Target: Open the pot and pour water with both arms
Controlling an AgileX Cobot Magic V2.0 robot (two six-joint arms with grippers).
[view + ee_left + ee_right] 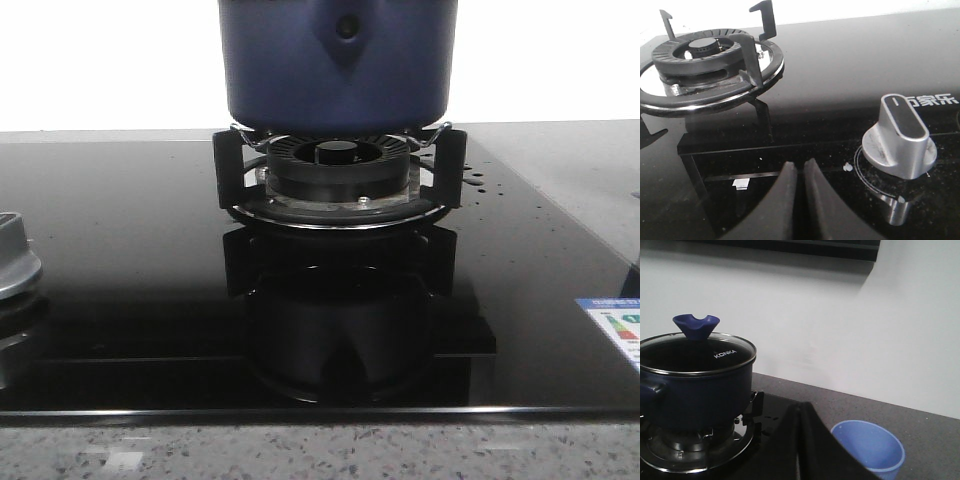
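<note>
The navy-blue pot [338, 65] stands on the burner grate [338, 180] at the middle of the black hob; it also shows in the right wrist view [692, 390]. A glass lid [695, 352] with a blue knob [696, 325] covers it. A light blue cup [870, 447] stands on the grey counter to the right of the hob. My left gripper [800, 167] is shut and empty, low over the hob glass near a silver control knob [900, 137]. My right gripper [799, 407] is shut and empty, between the pot and the cup. Neither arm shows in the front view.
A second, bare burner [705, 62] with its grate sits beyond the left gripper. A silver knob [15, 265] is at the hob's left edge. An energy label [615, 330] sticks on the hob's right side. A white wall stands behind the counter.
</note>
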